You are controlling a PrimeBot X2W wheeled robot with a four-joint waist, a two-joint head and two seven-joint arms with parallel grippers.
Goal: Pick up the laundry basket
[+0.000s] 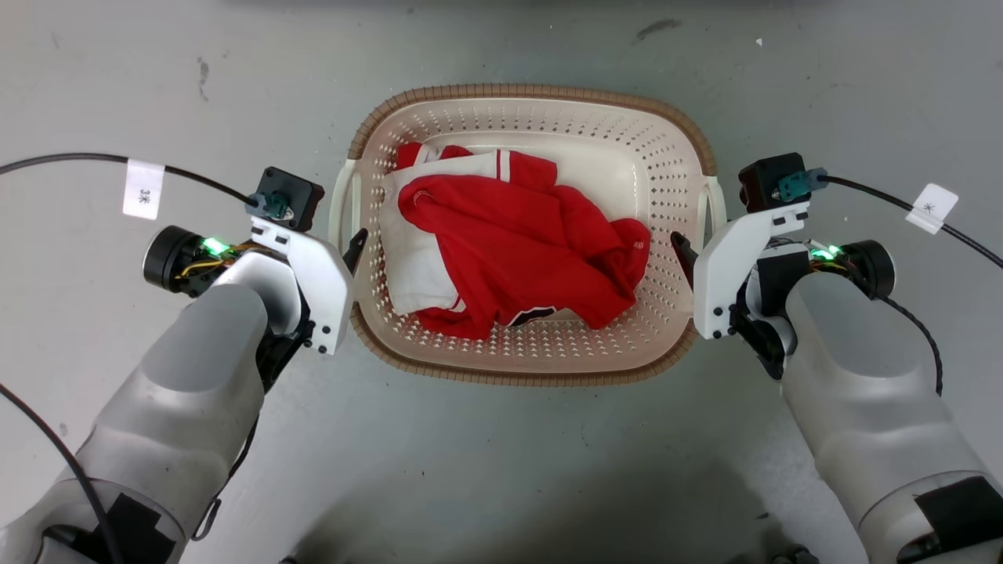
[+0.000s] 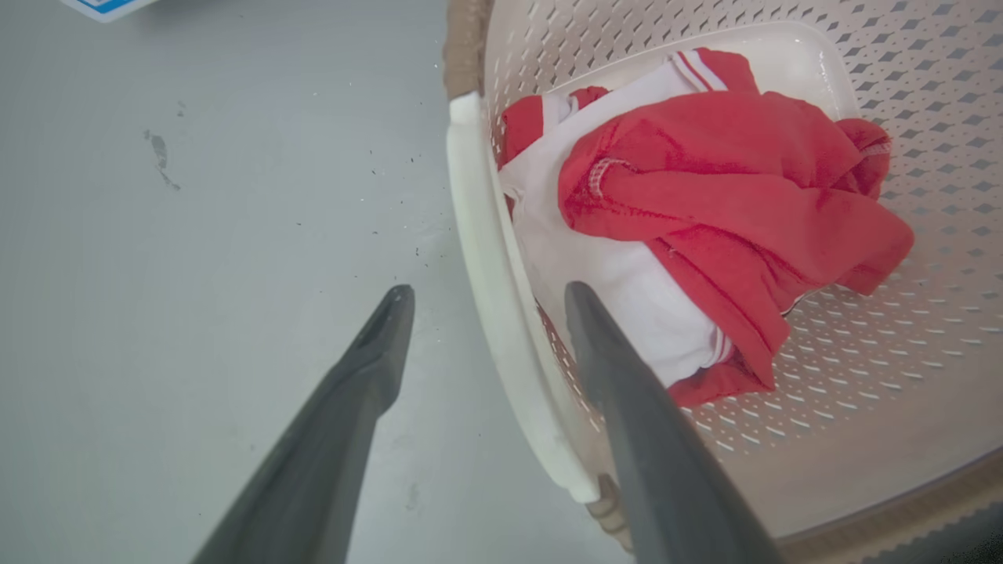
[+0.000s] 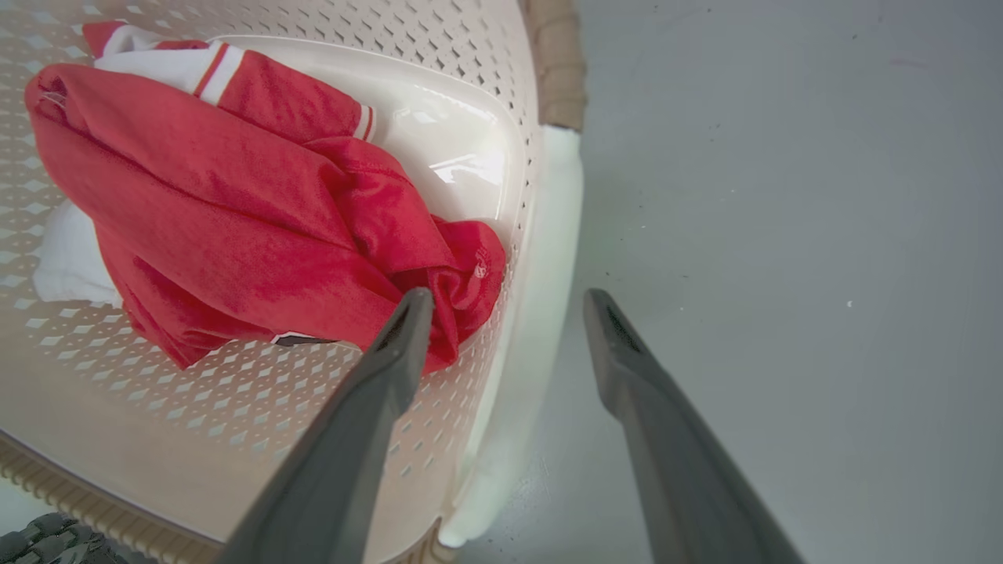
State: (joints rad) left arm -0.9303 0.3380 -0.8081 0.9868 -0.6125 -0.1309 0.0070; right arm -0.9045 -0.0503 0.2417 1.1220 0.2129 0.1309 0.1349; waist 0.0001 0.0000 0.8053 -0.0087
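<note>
The laundry basket (image 1: 533,92), cream with diamond holes and a brown woven-look rim, sits on the grey floor in the middle of the head view. A red and white garment (image 1: 517,243) lies inside it. My left gripper (image 1: 349,247) is at the basket's left side. In the left wrist view it (image 2: 486,301) is open, with the white left handle (image 2: 482,235) between its two fingers. My right gripper (image 1: 680,247) is at the basket's right side. In the right wrist view it (image 3: 509,301) is open astride the white right handle (image 3: 548,258). I cannot tell whether the fingers touch the handles.
Bare grey floor surrounds the basket on all sides. Black cables with white tags (image 1: 143,189) (image 1: 930,207) run out from both wrists. A blue and white object (image 2: 102,6) lies at the top left edge of the left wrist view.
</note>
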